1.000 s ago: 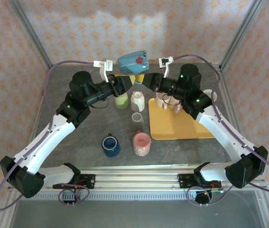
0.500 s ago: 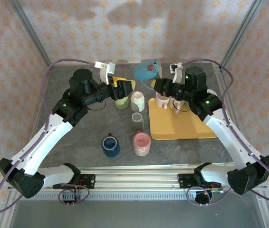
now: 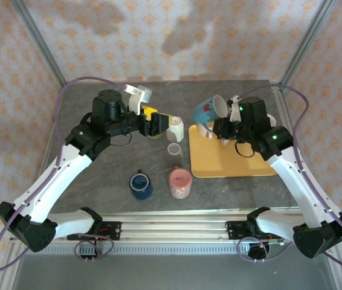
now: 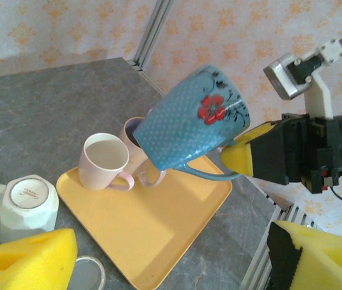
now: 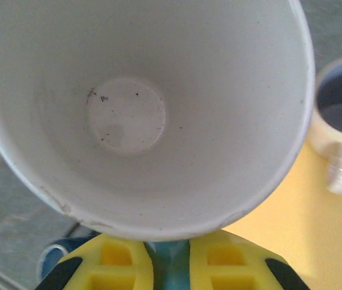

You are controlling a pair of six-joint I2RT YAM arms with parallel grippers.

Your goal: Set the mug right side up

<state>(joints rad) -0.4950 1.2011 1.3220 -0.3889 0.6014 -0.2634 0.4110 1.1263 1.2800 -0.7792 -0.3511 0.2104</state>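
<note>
The right hand (image 3: 222, 122) grips the blue floral mug (image 3: 210, 109) by its handle, holding it tilted above the yellow tray (image 3: 231, 164); the left hand (image 3: 156, 119) gapes wide, empty. A handle-only grip could let it swing or drop onto the pink mugs (image 4: 104, 160).

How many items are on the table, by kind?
yellow tray: 1
clear glass: 1
mugs: 8: light blue mug in the right claw, two pink mugs on the tray, white mug upside down, green mug, dark blue mug, speckled pink mug, white mug by the tray's back right corner
total: 10
</note>
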